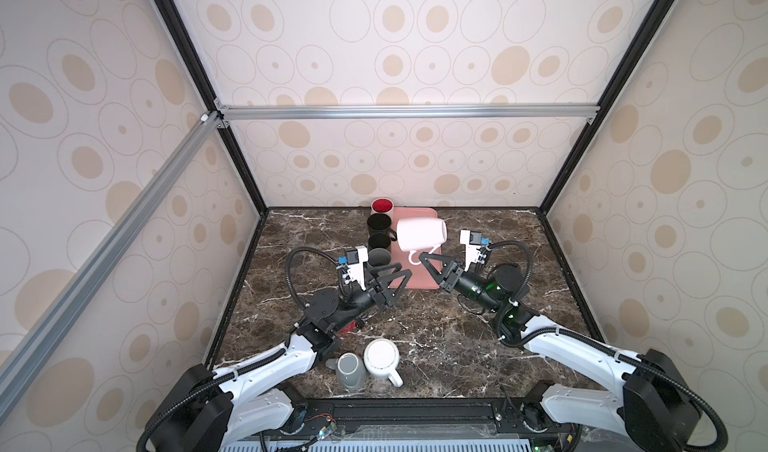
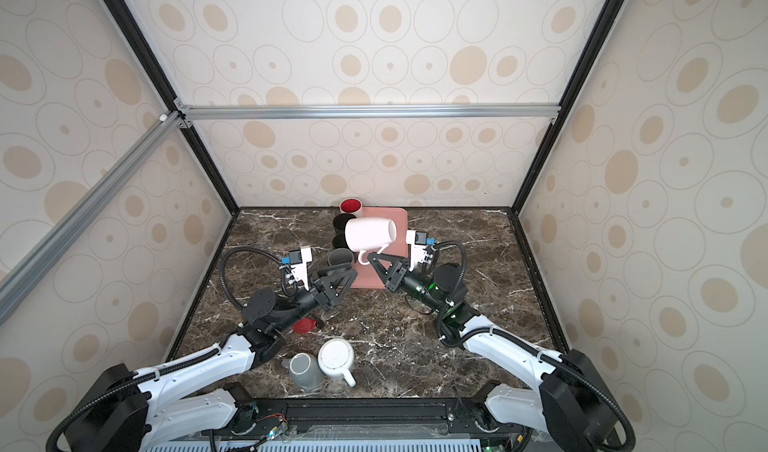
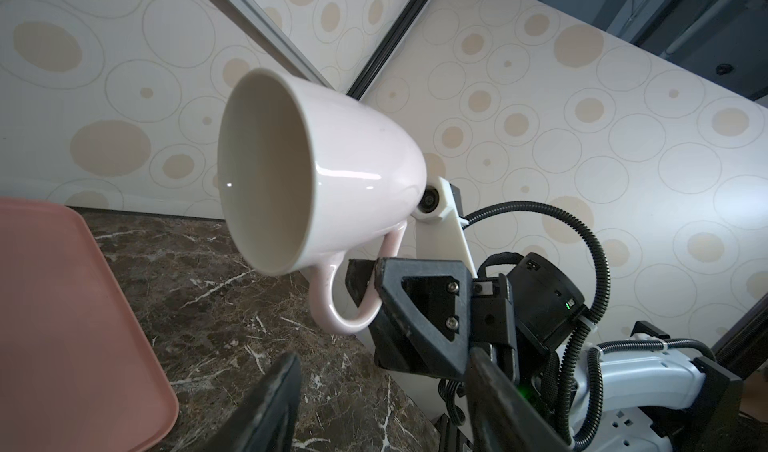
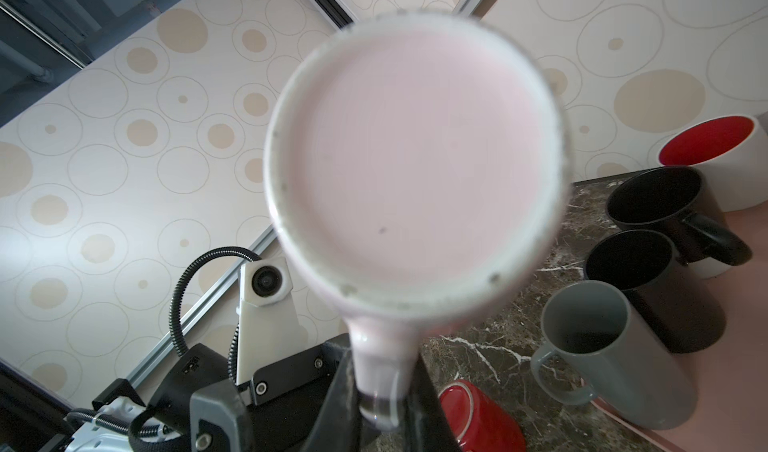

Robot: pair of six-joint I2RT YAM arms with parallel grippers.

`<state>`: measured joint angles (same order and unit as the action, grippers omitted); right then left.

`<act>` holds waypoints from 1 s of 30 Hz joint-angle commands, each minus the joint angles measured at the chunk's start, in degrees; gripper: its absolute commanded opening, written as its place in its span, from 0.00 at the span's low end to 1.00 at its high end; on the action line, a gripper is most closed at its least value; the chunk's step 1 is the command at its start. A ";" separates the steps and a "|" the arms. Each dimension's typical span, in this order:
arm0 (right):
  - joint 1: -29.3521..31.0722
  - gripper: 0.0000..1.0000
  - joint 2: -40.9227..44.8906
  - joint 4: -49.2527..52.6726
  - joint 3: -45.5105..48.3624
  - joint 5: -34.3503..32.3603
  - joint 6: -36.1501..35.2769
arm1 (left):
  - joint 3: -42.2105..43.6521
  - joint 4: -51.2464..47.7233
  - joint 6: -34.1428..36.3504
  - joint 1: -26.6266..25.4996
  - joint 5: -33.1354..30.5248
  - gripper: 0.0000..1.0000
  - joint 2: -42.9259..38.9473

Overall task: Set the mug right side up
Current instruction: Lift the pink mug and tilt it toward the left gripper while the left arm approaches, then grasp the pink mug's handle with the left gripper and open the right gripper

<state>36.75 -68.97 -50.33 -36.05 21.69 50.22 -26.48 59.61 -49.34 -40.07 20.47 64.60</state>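
The pale pink mug [image 1: 419, 234] [image 2: 370, 234] hangs on its side in the air above the pink tray [image 1: 419, 281], handle down. Its mouth faces left, as the left wrist view shows [image 3: 332, 171]; its base fills the right wrist view [image 4: 415, 159]. My right gripper [image 1: 422, 257] [image 2: 371, 257] [image 4: 380, 387] is shut on the mug's handle from below. My left gripper [image 1: 404, 270] [image 2: 351, 269] [image 3: 382, 356] stands open and empty just left of the right gripper, high over the tray's front left part, below the mug and apart from it.
Along the tray's left edge stands an upright row: a white mug with red inside [image 1: 382, 207], two black mugs [image 1: 379, 232] and a grey mug [image 1: 379, 259]. Near the front edge are a grey mug [image 1: 351, 371] and an upside-down white mug [image 1: 381, 358]. A red mug [image 2: 305, 325] lies under my left arm.
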 commanded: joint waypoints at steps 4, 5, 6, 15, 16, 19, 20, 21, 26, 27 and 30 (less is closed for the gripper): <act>0.95 0.00 -0.90 -14.67 -3.22 3.65 6.03 | -1.37 10.23 -3.73 0.53 2.25 0.57 2.60; 1.19 0.00 -0.90 -14.57 -3.38 4.08 6.06 | -1.46 10.72 -4.07 0.55 2.25 0.56 2.85; 1.61 0.00 -0.86 -14.50 -3.42 4.32 6.02 | -1.69 11.15 -4.19 0.65 2.30 0.54 3.05; 3.58 0.00 -1.87 -13.48 -3.63 5.90 5.53 | -2.96 14.52 -5.92 0.75 3.20 0.46 3.89; 3.59 0.00 -2.01 -13.58 -3.45 5.90 5.64 | -2.93 14.77 -5.94 0.77 3.19 0.44 3.85; 4.01 0.00 -2.35 -13.61 -2.94 6.10 5.51 | -2.79 15.27 -6.37 0.94 2.92 0.44 3.60; 4.08 0.00 -2.38 -13.71 -2.73 6.09 5.56 | -2.79 15.27 -6.47 0.90 2.88 0.44 3.52; 4.20 0.00 -2.41 -13.77 -2.41 5.87 5.60 | -2.79 15.31 -6.51 1.03 2.87 0.43 3.52; 4.22 0.00 -2.40 -14.19 -1.95 5.80 5.95 | -2.61 15.36 -7.30 1.08 2.41 0.27 4.13; 4.29 0.00 -2.20 -14.06 -1.94 5.74 5.87 | -2.52 15.27 -7.43 1.08 2.19 0.25 4.20; 4.29 0.00 -1.55 -13.16 -1.92 5.73 5.40 | -2.52 14.68 -7.52 1.14 1.79 0.16 4.24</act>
<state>40.53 -71.72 -58.67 -37.34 26.96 55.61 -26.87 71.66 -56.99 -39.24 21.98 68.73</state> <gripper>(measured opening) 0.157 0.181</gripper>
